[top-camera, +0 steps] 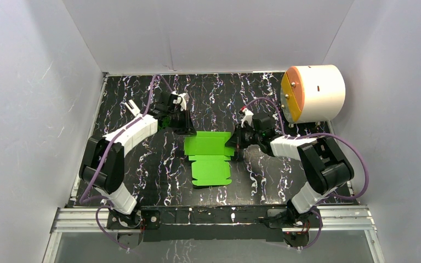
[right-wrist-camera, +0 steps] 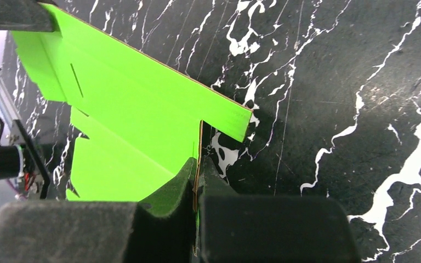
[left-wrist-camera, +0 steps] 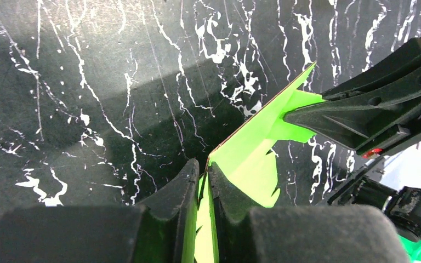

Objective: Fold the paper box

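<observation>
My left gripper (top-camera: 185, 129) is slightly open around the left end of the paper box (top-camera: 211, 159), which is a bright green sheet of thin die-cut card with notched tabs, opened out rather than boxed up. In the left wrist view the two black fingers (left-wrist-camera: 178, 192) stand either side of the card's edge with the green loose between them. My right gripper (top-camera: 234, 143) is clamped tightly on the opposite end. Its own camera shows the card's brown cut edge running straight down into the closed slit between the pads (right-wrist-camera: 167, 192).

The sheet sits in the middle of the black, white-veined marble-pattern table (top-camera: 142, 164), strung between my two grippers. Its far panel is raised at a tilt, its long top edge clear of the surface. The near panel with the tabs reaches back toward my bases (whether it rests flat on the table I cannot tell).

A large white cylinder with an orange-yellow face (top-camera: 313, 93) stands at the far right, well apart from the card.
</observation>
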### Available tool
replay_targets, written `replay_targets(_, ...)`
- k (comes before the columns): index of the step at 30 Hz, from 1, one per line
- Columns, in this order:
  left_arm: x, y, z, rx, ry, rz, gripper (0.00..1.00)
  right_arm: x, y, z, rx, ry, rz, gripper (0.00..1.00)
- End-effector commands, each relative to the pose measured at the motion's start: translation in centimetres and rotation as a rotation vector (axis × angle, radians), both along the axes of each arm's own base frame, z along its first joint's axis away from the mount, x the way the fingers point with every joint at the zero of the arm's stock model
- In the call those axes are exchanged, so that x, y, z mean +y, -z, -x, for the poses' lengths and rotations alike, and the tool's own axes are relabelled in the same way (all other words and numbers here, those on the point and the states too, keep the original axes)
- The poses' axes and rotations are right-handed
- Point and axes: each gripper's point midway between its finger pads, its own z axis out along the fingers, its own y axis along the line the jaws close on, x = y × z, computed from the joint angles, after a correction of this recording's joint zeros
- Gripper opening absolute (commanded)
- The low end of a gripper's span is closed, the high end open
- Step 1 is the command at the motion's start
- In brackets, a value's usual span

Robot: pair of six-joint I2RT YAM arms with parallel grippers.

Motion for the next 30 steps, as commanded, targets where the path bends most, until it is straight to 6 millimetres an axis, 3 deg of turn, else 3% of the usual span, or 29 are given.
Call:
replay_targets(1,0.7,0.0,-0.4,0.014,-0.071,-0.1,0.1,0.0,-1.7,-2.2,-0.094,0.067,0.061,0.09)
replay_targets(7,1.3,1.7,-0.9,0.017,-0.104,-0.241,0.0,0.2,-1.9,-2.5,-0.096,0.109,0.105,0.1)
replay_targets(16,2.3,3.1,-1.8,-0.009,-0.129,-0.464,0.0,1.1,-2.1,-2.6,-0.093,0.152,0.153,0.2)
replay_targets(22,2.5,3.8,-1.8,-0.01,-0.124,-0.531,0.0,0.9,-2.9,-3.2,-0.117,0.175,0.158,0.33)
replay_targets(30,2.1,2.9,-1.2,-0.032,-0.114,-0.475,0.0,-0.5,-5.0,-4.0,-0.189,0.189,0.13,0.56)
